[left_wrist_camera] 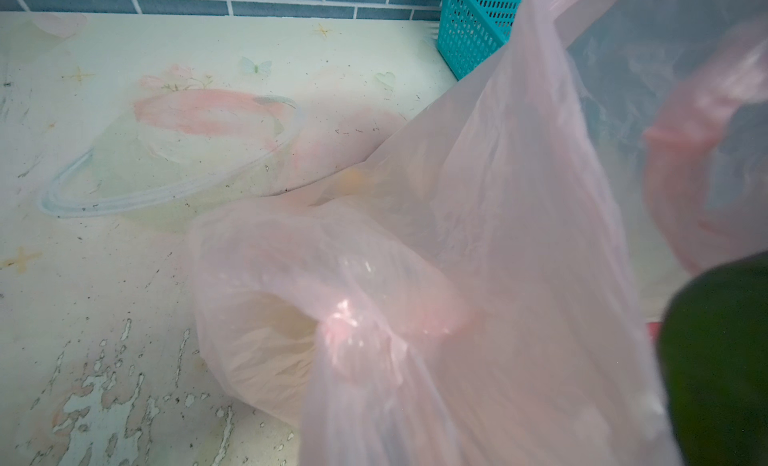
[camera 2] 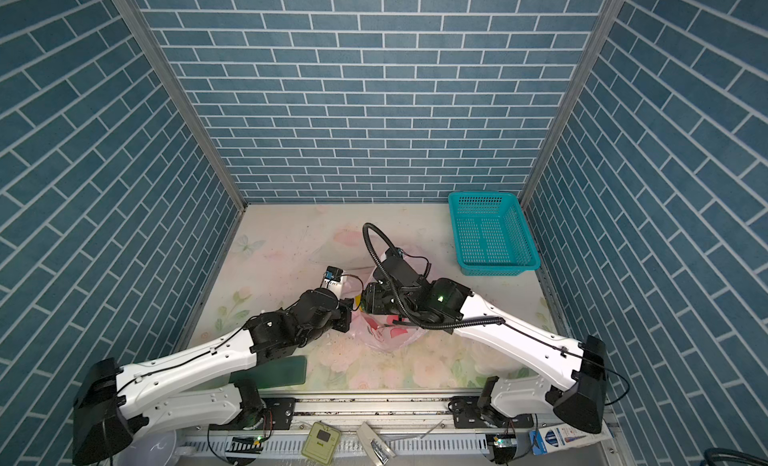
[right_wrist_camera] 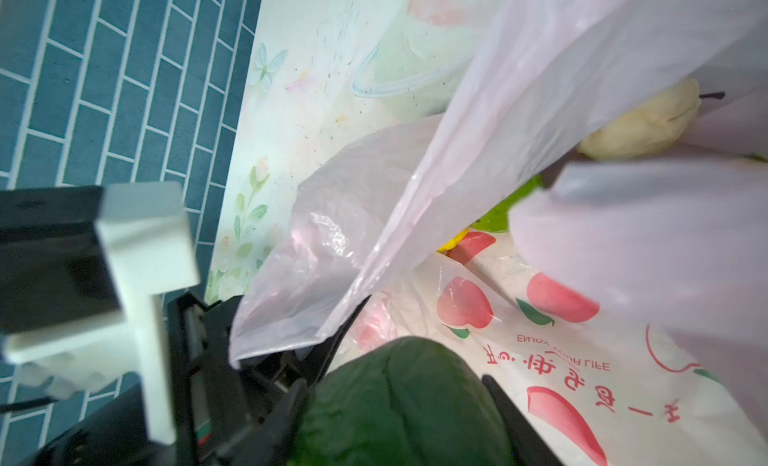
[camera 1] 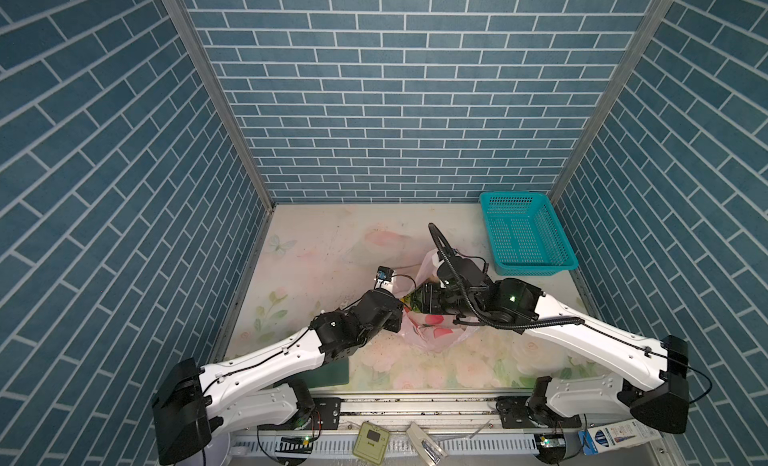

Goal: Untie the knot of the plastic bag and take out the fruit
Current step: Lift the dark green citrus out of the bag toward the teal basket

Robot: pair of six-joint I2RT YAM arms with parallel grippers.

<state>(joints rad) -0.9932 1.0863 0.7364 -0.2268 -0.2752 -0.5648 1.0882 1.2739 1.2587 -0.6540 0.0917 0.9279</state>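
The plastic bag [camera 1: 432, 337] lies in the middle of the bench [camera 1: 332, 251]. Its mouth is open and I see no knot. My left jaws are pressed together, pinching the bag's thin pink edge and holding it up. My right jaws are pinching a dark green fruit [right_wrist_camera: 399, 405] at the bottom of the right wrist view. A pale fruit [right_wrist_camera: 640, 127] sits deeper inside. If I lift too fast, the round fruit may slip out. It could also snag the thin bag and tear it before reaching the basket [camera 1: 528, 235].
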